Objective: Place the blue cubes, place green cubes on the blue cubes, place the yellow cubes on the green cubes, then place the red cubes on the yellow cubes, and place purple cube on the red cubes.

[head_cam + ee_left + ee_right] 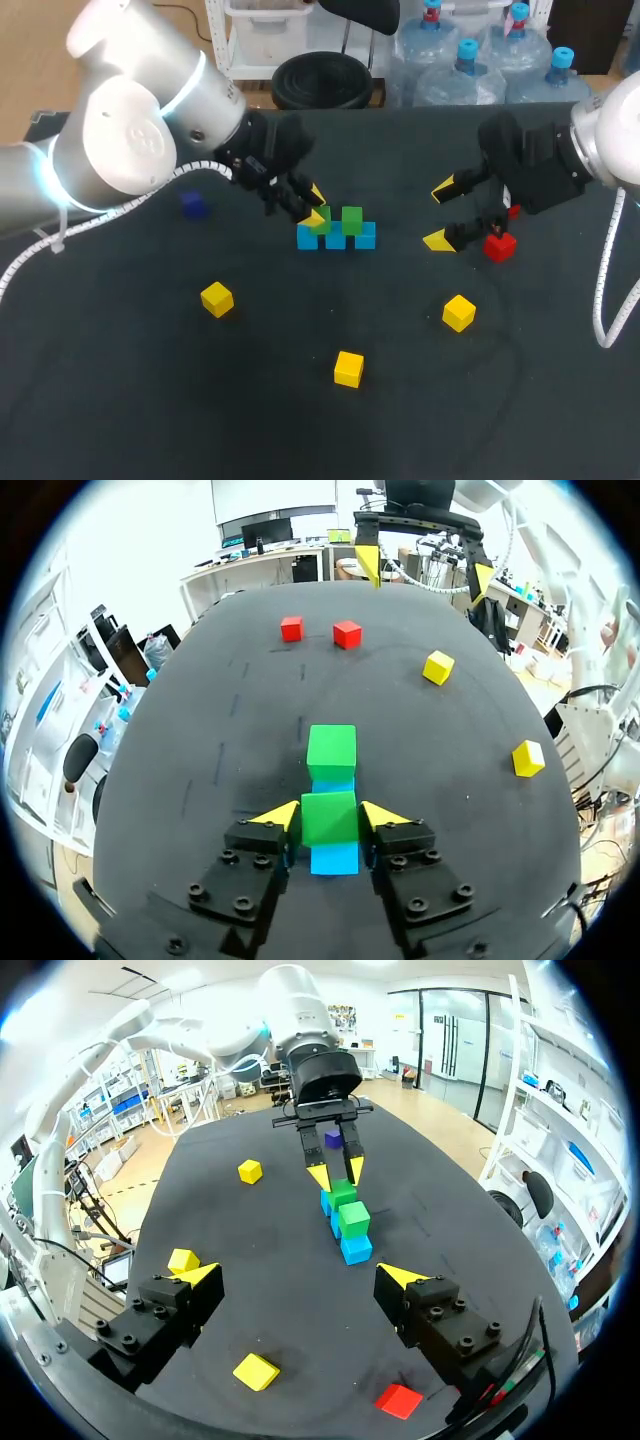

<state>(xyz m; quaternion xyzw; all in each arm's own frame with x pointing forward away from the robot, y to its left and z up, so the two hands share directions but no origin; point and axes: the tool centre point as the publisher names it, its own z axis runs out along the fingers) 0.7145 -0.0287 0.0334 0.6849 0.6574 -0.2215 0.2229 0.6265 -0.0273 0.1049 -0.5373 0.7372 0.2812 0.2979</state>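
So, the left gripper is pinching a small matte green cube between narrowly set fingers, resting it on the row of bright blue cubes right under the tips. I'd be making sure it's sitting square before opening just a little and lifting straight up, since the other green cube is standing just ahead of the fingers and could be getting nudged. The right gripper is hanging wide open and empty, a red cube just beside its fingers, while loose yellow cubes and the purple cube are lying well clear.

Bright, even overhead light; soft, faint shadows; mild glare.
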